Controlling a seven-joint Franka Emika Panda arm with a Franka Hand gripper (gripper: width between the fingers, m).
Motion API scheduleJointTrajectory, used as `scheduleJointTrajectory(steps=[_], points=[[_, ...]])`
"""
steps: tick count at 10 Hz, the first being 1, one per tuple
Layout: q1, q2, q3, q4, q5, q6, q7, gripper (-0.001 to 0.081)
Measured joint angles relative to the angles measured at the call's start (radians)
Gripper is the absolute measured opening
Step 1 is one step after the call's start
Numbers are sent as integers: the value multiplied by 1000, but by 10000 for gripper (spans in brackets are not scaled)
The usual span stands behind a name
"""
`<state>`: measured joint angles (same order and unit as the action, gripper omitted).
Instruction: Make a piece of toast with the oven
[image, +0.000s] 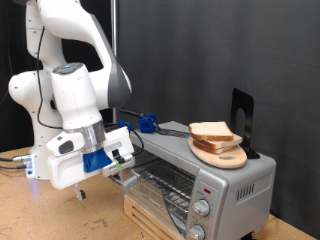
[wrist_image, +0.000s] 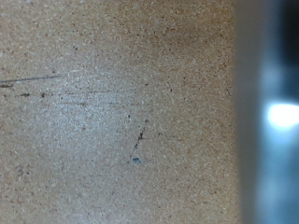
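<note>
— Several bread slices (image: 213, 134) sit stacked on a round wooden board (image: 222, 153) on top of the oven (image: 200, 185). Which is the toast?

— Probably one of that stack, though I can't single it out. None shows on the rack; the glass front shows wire and nothing pale behind it, as far as I can tell.

— Why keep bread up there?

— My guess: the oven's flat roof is a handy shelf right above the door, so a slice has a short way to travel.

— And the gripper (image: 118, 160)?

— Low at the oven's front corner, on the side away from the knobs (image: 203, 209), level with the door's upper edge. It looks placed to work the door, but I can't see contact. The jaws are wide open.

— Does the wrist view help?

— Hardly. It shows speckled counter (wrist_image: 103, 112) with faint scratches and a blurred grey strip with a bright patch along one edge; nothing sits between the jaws there.

— Any writing?

— None legible on the oven, knobs or arm. A dark stand (image: 243, 112) rises behind the board, unmarked too.
</note>
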<state>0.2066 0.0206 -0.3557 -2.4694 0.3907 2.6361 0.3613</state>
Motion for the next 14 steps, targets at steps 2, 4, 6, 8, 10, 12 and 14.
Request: scheduleJointTrajectory(steps=[2, 4, 6, 8, 10, 12, 14], points=[[-12, -15, -12, 26, 4, -53, -38, 808], [-21, -29, -22, 39, -8, -73, -51, 808], [-24, -13, -28, 37, -102, -34, 33, 808], [-24, 28, -31, 37, -197, 4, 143, 808], [-24, 57, -26, 42, -167, 19, 127, 808], [-25, 56, -20, 45, -38, -9, -1, 808], [-29, 46, -21, 50, -10, -41, -45, 808]])
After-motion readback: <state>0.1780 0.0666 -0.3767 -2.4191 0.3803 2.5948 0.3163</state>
